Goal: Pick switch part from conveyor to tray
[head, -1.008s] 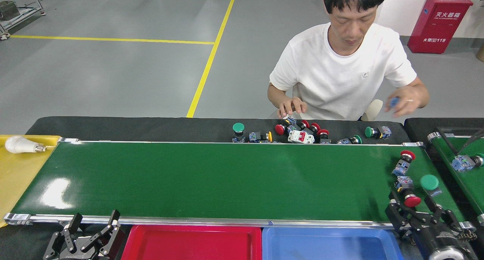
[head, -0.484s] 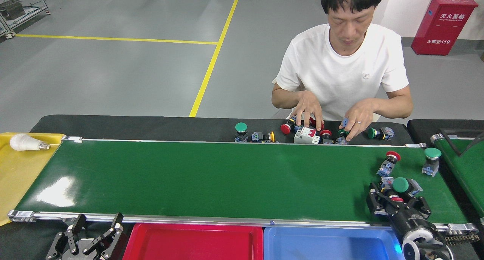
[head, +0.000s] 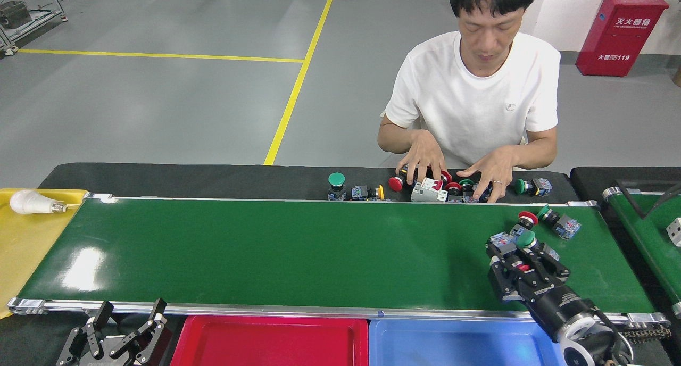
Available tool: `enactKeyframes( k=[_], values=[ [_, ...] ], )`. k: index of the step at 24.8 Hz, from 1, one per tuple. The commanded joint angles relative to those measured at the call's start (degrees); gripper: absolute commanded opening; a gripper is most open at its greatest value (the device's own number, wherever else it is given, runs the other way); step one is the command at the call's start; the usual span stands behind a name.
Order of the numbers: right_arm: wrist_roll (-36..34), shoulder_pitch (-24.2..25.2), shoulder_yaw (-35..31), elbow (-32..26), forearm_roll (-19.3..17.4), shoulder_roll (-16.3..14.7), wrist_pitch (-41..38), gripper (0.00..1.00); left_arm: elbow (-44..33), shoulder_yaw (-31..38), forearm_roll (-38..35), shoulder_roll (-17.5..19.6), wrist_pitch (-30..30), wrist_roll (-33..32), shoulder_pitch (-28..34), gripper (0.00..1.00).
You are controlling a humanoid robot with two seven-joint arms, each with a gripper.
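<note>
— Where's the right tool [head: 518, 251]?

— Low over the glossy dark-green conveyor belt [head: 298, 254], right end. A green-capped push-button switch part [head: 525, 239] sits right at its tips; whether it's clenched on it, I can't tell. A red-capped switch [head: 526, 219] and another green one [head: 557, 221] lie just beyond.

— Room to move?

— Belt left of it is bare up to the silver rail; the blue plastic tray [head: 463, 342] lies just in front of the near rail. Left tool [head: 125, 323] hangs released beside the red tray [head: 268, 342].
</note>
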Motion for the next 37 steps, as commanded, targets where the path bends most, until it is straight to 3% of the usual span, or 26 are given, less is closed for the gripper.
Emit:
enactKeyframes(
  k=[1, 6, 8, 9, 10, 11, 15, 19, 24, 27, 29, 33, 35, 37],
  values=[
    [0.58, 0.62, 2.09, -2.55, -0.46, 2.45, -9.56, 0.11, -1.01, 0.32, 0.26, 0.34, -0.17, 0.47, -0.44, 1.0],
    [1.73, 1.5, 15.18, -2.99, 0.33, 3.95, -12.98, 0.15, -1.53, 0.23, 0.26, 0.6, -0.17, 0.47, -0.35, 1.0],
    [1.9, 1.42, 20.27, -2.72, 1.47, 4.12, -12.98, 0.26, -1.44, 0.14, 0.26, 0.78, -0.34, 0.47, -0.26, 1.0],
    [1.99, 1.42, 21.77, -2.72, 2.79, 4.3, -12.98, 0.44, -1.27, 0.14, 0.26, 0.69, -0.7, 0.56, -0.26, 1.0],
    [1.99, 1.5, 22.74, -2.72, 4.02, 4.91, -12.98, 0.88, -1.01, 0.14, 0.17, 0.6, -1.05, 0.64, -0.26, 1.0],
    [1.99, 1.5, 22.74, -2.64, 4.2, 5.62, -12.98, 1.0, -0.92, -0.3, -0.18, 0.6, -1.05, 0.91, -0.26, 1.0],
    [1.99, 0.1, 22.22, -1.76, 4.37, 6.32, -11.76, 1.0, -0.66, -0.82, -6.41, 0.78, -1.14, 1.52, -0.44, 1.0],
    [1.9, -1.48, 18.96, -1.76, 4.37, 6.32, -10.0, 1.0, -1.18, -0.74, -7.47, 0.25, -1.22, 1.61, -1.05, 1.0],
    [1.55, -2.71, 4.55, -2.46, 4.29, 7.9, 6.09, 0.99, -1.36, -0.38, -7.56, -0.36, -0.87, 1.87, -1.05, 1.0],
    [0.5, -2.28, -1.6, -3.34, 4.29, 7.64, 17.78, 0.99, -1.18, -0.65, -7.56, 1.04, -1.31, 7.24, -0.26, 1.0],
    [-1.7, -0.69, -4.68, -4.22, 4.29, 7.29, 21.91, 0.99, -1.09, -0.21, -7.47, 1.13, -1.49, 11.37, 0.35, 1.0],
    [-11.46, 8.36, -9.07, -7.82, 4.29, 6.93, 22.26, 0.99, -0.92, 0.76, -7.21, 0.95, -2.81, 12.33, 0.53, 1.0],
    [-15.94, 14.24, -9.16, -10.02, 4.29, 7.02, 21.82, 0.99, -1.18, 0.76, -7.03, 0.95, -3.51, 11.37, 0.88, 1.0],
    [-17.08, 17.32, -9.16, -10.72, 4.29, 7.02, 20.33, 0.99, -1.36, 0.85, -4.75, 0.87, -5.27, 6.27, 1.06, 1.0]
  ],
)
